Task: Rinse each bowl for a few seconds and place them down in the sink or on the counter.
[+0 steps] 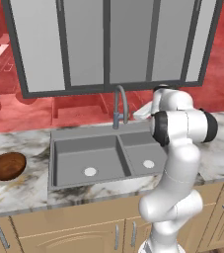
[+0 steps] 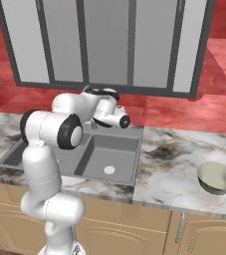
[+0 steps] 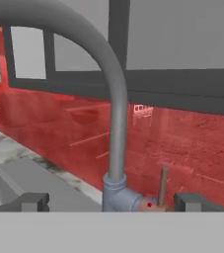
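The dark reddish-brown bowl (image 1: 6, 165) rests upright on the counter (image 1: 24, 190) left of the sink (image 1: 59, 134). Over on the counter (image 2: 174, 164) to the right of the sink (image 2: 97, 149) sits the pale greenish-beige bowl (image 2: 217, 178), also upright. My gripper (image 3: 112, 200) is open and holds nothing. It hovers at the back of the sink, pointed at the base of the faucet (image 3: 114, 123), with one fingertip (image 3: 32, 200) on each side of it. The faucet's small upright lever (image 3: 162, 185) stands just right of the base. Both bowls are far from the gripper.
The tall curved faucet (image 1: 121, 104) rises behind the divider between the two basins, each with a white drain (image 1: 90, 172). A dark-framed window (image 1: 108, 44) and red backsplash (image 2: 184, 107) stand behind. My own arm (image 1: 177, 148) blocks only the right edge of the right basin in the left base view.
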Available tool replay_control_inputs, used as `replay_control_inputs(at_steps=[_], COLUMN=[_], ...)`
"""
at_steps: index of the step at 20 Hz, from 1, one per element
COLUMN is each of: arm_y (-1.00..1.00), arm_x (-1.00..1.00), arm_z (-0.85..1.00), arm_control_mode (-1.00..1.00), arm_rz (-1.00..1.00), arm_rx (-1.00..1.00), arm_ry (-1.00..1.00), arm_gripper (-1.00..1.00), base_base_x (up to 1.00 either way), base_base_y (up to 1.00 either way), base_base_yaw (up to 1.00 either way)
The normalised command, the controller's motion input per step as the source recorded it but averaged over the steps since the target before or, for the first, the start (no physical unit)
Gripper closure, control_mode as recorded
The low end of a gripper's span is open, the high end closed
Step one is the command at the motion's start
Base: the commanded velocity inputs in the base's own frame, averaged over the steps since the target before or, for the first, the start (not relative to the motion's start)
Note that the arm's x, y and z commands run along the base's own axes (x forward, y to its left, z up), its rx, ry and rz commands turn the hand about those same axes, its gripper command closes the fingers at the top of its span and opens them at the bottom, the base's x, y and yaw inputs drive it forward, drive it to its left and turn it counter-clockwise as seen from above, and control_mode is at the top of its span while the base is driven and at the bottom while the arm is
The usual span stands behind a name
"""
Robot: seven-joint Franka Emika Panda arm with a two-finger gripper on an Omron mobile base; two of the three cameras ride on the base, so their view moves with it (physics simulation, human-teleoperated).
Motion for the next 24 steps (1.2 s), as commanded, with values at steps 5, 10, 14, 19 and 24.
replay_control_inputs(at_steps=[5, 10, 14, 19, 24], arm_y=[0.00, 0.00, 0.00, 0.00, 0.05], arm_x=[0.30, 0.30, 0.29, 0.25, 0.23], arm_z=[-0.21, -0.07, -0.06, -0.10, -0.14], arm_control_mode=[-1.00, -1.00, -1.00, -1.00, -1.00], arm_rz=[0.00, 0.00, 0.00, 0.00, 0.00], arm_rx=[0.03, 0.03, 0.03, 0.03, 0.01], arm_ry=[0.05, 0.00, 0.00, 0.00, 0.00], arm_gripper=[-1.00, -1.00, -1.00, -1.00, -1.00], base_base_x=[0.00, 0.00, 0.00, 0.00, 0.00], base_base_y=[0.00, 0.00, 0.00, 0.00, 0.00], base_base_yaw=[0.00, 0.00, 0.00, 0.00, 0.00])
